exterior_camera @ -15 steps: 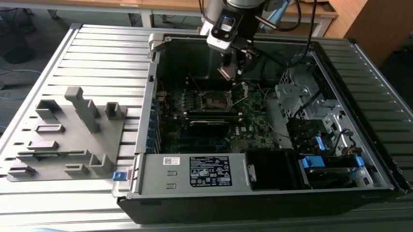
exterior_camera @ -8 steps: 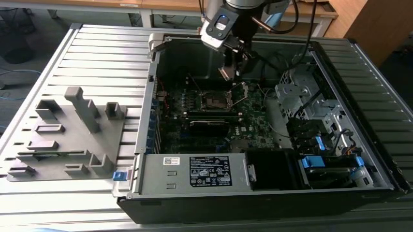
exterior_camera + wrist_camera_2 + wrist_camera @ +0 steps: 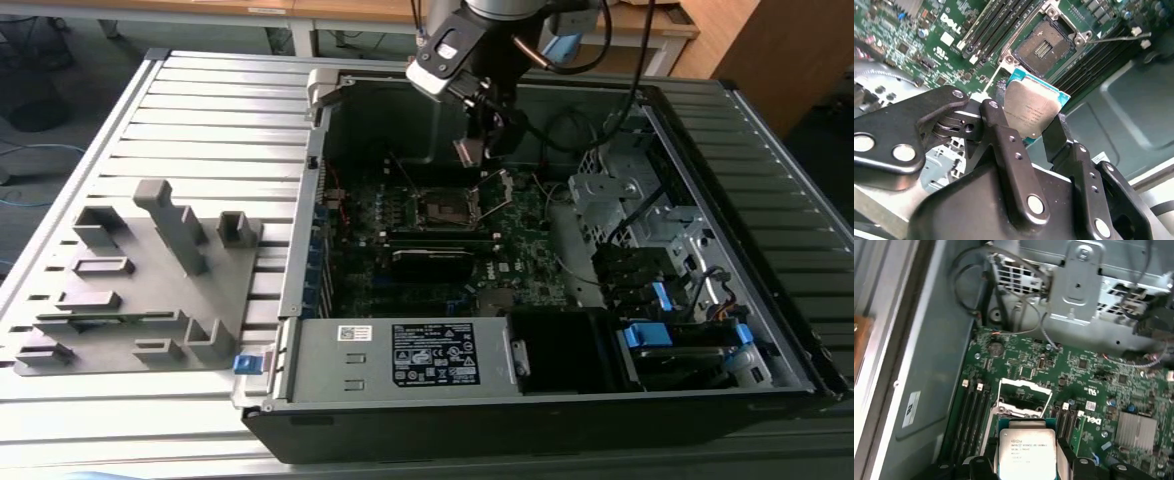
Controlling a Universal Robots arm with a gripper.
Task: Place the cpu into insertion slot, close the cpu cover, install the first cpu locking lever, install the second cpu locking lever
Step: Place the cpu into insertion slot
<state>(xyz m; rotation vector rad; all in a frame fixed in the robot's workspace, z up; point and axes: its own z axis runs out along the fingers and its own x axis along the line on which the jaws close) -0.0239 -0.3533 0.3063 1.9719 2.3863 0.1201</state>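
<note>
My gripper [image 3: 470,152] hangs inside the open computer case, shut on the cpu [image 3: 1031,112], a flat square chip with a silvery top. The chip sits tilted between the two black fingers [image 3: 999,127]. In both wrist views it hovers above the dark green board, just short of the insertion slot [image 3: 1046,47], whose dark square socket lies bare. From the exterior view the insertion slot [image 3: 445,208] is a little below and toward the exterior view's left of the chip. The cpu cover [image 3: 1024,384], a thin silvery frame, stands raised at the socket's right edge in the exterior view. A thin locking lever [image 3: 1114,36] sticks out sideways, unlatched.
Long black memory slots [image 3: 986,30] flank the socket. Drive cages with blue tabs [image 3: 654,300] and loose cables fill the case's side at the exterior view's right. A labelled metal box [image 3: 400,355] sits at the case front. A grey fixture tray [image 3: 134,280] lies outside the case.
</note>
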